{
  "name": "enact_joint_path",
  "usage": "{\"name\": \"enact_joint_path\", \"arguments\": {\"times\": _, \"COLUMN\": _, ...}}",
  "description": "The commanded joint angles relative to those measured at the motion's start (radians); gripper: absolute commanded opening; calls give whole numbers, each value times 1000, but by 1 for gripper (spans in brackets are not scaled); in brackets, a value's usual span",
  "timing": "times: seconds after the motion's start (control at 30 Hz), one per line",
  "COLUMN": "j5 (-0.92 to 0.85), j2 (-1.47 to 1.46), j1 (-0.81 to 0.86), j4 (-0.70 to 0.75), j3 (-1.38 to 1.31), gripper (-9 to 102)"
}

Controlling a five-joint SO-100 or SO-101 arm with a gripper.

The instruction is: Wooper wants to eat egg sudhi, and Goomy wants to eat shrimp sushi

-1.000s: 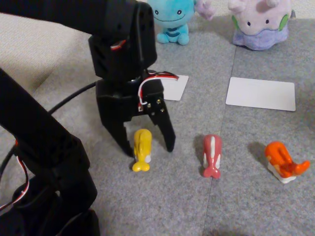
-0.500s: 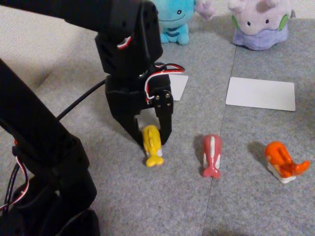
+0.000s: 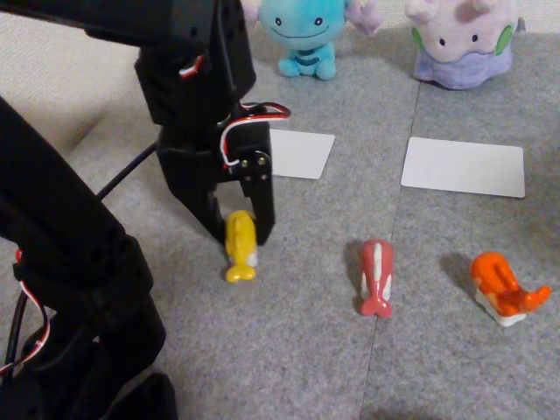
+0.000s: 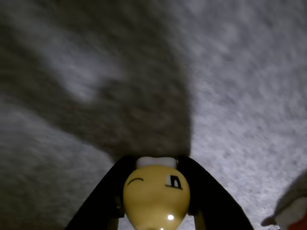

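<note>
On the grey carpet (image 3: 350, 367) in the fixed view, we see the black gripper (image 3: 236, 234) pointing down with its jaws narrowed around the far end of the yellow egg sushi (image 3: 239, 248), which is held about level between the fingers with its flared tail towards the front; we cannot tell whether that tail touches the carpet. To its right lies a pink piece (image 3: 377, 277) with a white stripe, and further right the orange shrimp sushi (image 3: 501, 290) rests on its white base, well apart from the gripper. Two white cards lie behind them: one (image 3: 299, 153) just behind the gripper, the other (image 3: 464, 166) further right. At the back edge Wooper (image 3: 306, 35) sits beyond the near card and Goomy (image 3: 462, 39) beyond the far one. In the wrist view, we look past the two dark fingers (image 4: 100, 201), which press on either side of the egg sushi (image 4: 156, 194); its rounded yellow end shows a small drawn face, and blurred carpet (image 4: 240, 72) with a dark shadow lies beyond.
</note>
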Motion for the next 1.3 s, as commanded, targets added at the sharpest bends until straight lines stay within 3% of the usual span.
{"name": "enact_joint_path", "arguments": {"times": 0.0, "j5": 55, "j2": 112, "j1": -28, "j4": 0, "j3": -54, "gripper": 2}}
{"name": "enact_joint_path", "arguments": {"times": 0.33, "j5": 308, "j2": 144, "j1": -74, "j4": 37, "j3": -314, "gripper": 3}}
{"name": "enact_joint_path", "arguments": {"times": 0.87, "j5": 354, "j2": -396, "j1": -95, "j4": 44, "j3": -799, "gripper": 3}}
{"name": "enact_joint_path", "arguments": {"times": 1.27, "j5": 354, "j2": -669, "j1": -89, "j4": 14, "j3": -890, "gripper": 3}}
